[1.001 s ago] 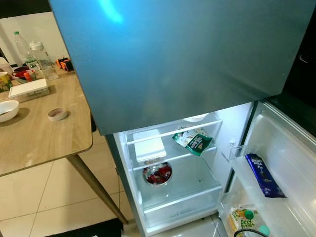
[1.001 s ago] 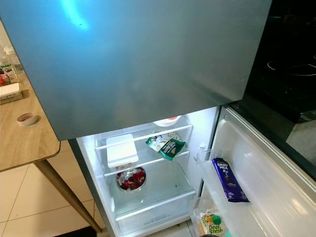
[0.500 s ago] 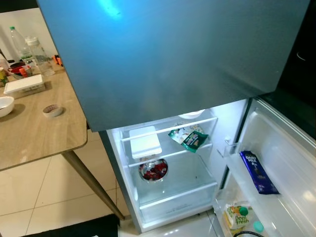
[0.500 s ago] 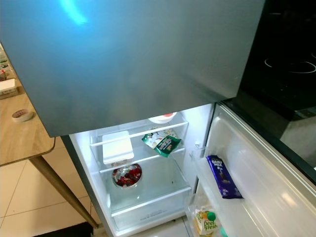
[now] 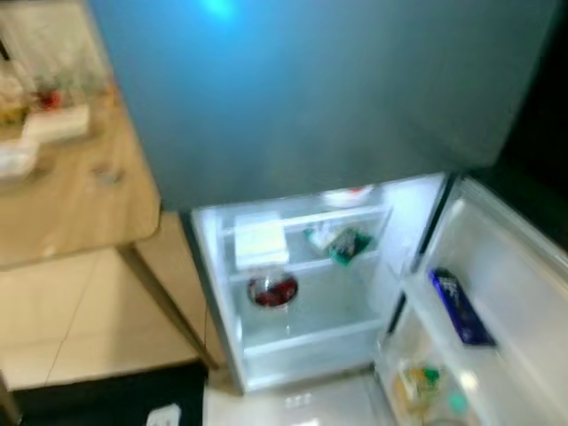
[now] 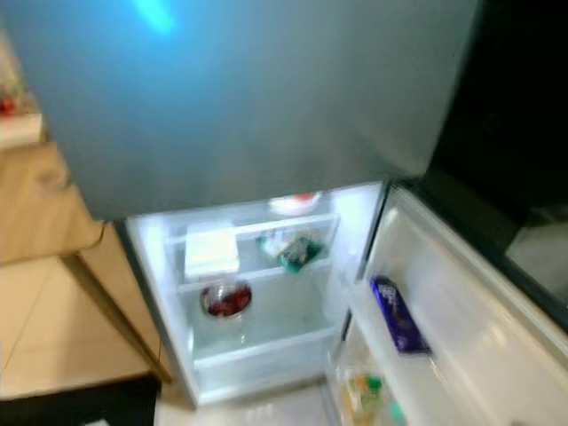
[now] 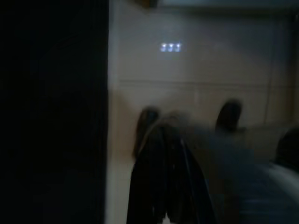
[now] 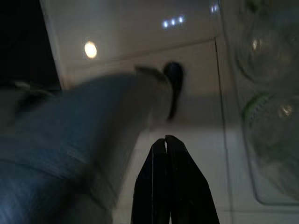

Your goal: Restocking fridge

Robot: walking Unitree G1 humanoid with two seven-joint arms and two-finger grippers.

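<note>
The fridge's lower compartment (image 5: 302, 293) stands open and lit, under the shut grey upper door (image 5: 311, 89). On its upper shelf lie a white box (image 5: 260, 240) and a green packet (image 5: 342, 244), with a white dish (image 5: 349, 195) above them. A bowl of red food (image 5: 272, 290) sits on the shelf below. The open door (image 5: 510, 284) holds a blue chocolate bar (image 5: 460, 306) and, lower down, a juice carton (image 5: 417, 386). My right gripper (image 8: 166, 186) hangs shut and empty over pale floor tiles. My left gripper (image 7: 166, 186) is a dark blur over the floor.
A wooden table (image 5: 71, 195) with blurred bottles and dishes stands left of the fridge, its slanted leg (image 5: 164, 306) close to the fridge's side. A dark mat (image 5: 106, 399) lies on the tiled floor. A blurred grey-blue shape (image 8: 70, 130) crosses the right wrist view.
The whole picture has shifted and blurred, so the camera is moving; more floor and the dark mat show at the bottom. The fridge's contents have not moved.
</note>
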